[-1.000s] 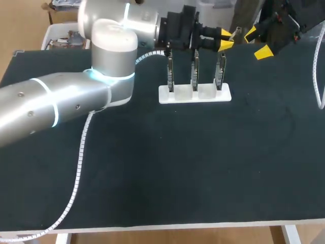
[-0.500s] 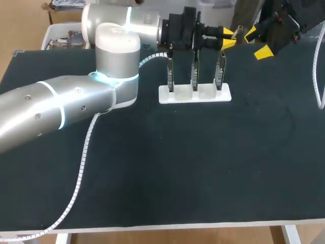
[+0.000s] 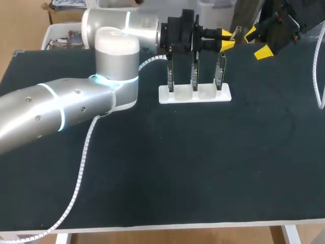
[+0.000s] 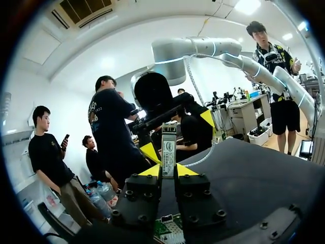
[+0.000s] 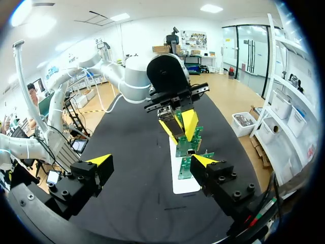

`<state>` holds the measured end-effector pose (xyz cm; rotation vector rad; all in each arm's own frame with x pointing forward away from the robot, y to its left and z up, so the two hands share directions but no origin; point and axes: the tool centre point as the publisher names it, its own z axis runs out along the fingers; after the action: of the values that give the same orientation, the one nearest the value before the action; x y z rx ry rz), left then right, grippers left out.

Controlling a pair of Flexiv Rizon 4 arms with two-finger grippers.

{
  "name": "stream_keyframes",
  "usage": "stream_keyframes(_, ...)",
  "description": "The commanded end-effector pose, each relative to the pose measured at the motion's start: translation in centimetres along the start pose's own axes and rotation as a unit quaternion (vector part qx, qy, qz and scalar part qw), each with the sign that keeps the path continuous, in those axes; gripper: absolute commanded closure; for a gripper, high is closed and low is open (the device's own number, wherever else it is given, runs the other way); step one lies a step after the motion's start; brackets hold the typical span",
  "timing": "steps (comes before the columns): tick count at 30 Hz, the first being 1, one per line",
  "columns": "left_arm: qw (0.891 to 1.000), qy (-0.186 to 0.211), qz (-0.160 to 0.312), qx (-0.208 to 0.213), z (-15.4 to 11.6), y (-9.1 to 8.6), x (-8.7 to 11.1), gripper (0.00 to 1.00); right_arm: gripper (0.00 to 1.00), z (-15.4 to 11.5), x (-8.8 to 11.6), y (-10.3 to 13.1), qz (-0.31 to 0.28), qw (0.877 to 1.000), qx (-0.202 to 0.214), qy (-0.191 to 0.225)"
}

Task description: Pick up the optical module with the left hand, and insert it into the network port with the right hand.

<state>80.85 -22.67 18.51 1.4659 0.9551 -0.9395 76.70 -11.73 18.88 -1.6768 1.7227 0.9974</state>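
On the dark worktop point(image 3: 203, 173), past my left arm point(image 3: 56, 109), a white stand point(image 3: 179, 95) held three green boards point(image 3: 194, 71) upright. Above the rightmost board the left claw point(image 3: 227, 39) was clamped on the small module point(image 4: 168, 147), which stuck out ahead of its fingers. Just beyond, the right claw point(image 3: 256, 43) faced it, spread wide and clear of the module

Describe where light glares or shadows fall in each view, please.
Head view: even light; the silver left arm carries bright highlights, and the dark table shows hardly any shadow. Left wrist view: strong glare from above, yet the optical module in the left gripper is well lit. Right wrist view: glare from above; the white holder stands out bright.
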Motion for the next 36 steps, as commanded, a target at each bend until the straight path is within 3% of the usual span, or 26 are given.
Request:
stream_keyframes(1,1.000,0.001,-0.004,0.003,-0.17,0.01,-0.08,1.00,0.00,0.00,-0.01,0.07,0.000,1.000,0.001,0.000)
stream_keyframes(36,1.000,-0.005,-0.004,0.008,-0.19,0.07,-0.07,1.00,0.00,0.00,-0.01,0.07,0.000,1.000,0.001,0.000)
